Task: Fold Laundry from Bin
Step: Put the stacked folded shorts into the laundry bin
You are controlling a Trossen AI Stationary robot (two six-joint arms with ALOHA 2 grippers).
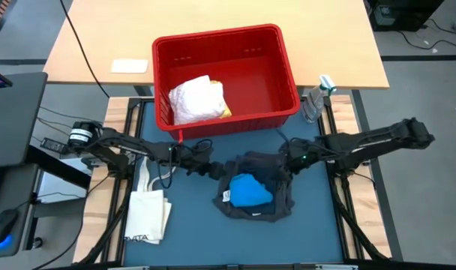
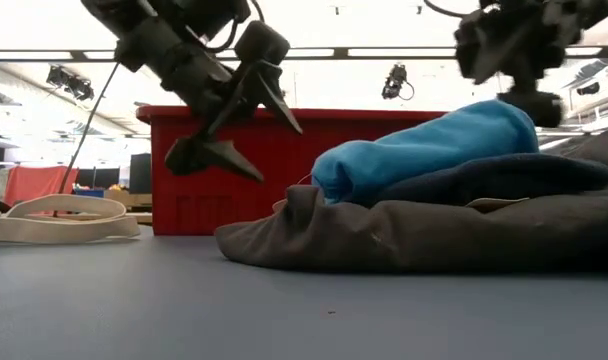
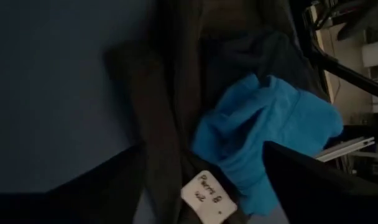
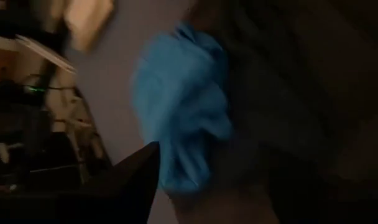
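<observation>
A bright blue cloth is shown lying on a dark grey garment spread on the bench. The left gripper is seen raised beside the pile, jaws spread apart and empty; the right gripper is parted too. A white textured piece remains in the red bin.

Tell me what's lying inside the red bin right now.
Inside the red bin, a white textured cloth is bunched at its left end, with a yellow piece peeking out beside it. Anything beneath the white cloth is covered; the rest shows bare red floor.
</observation>
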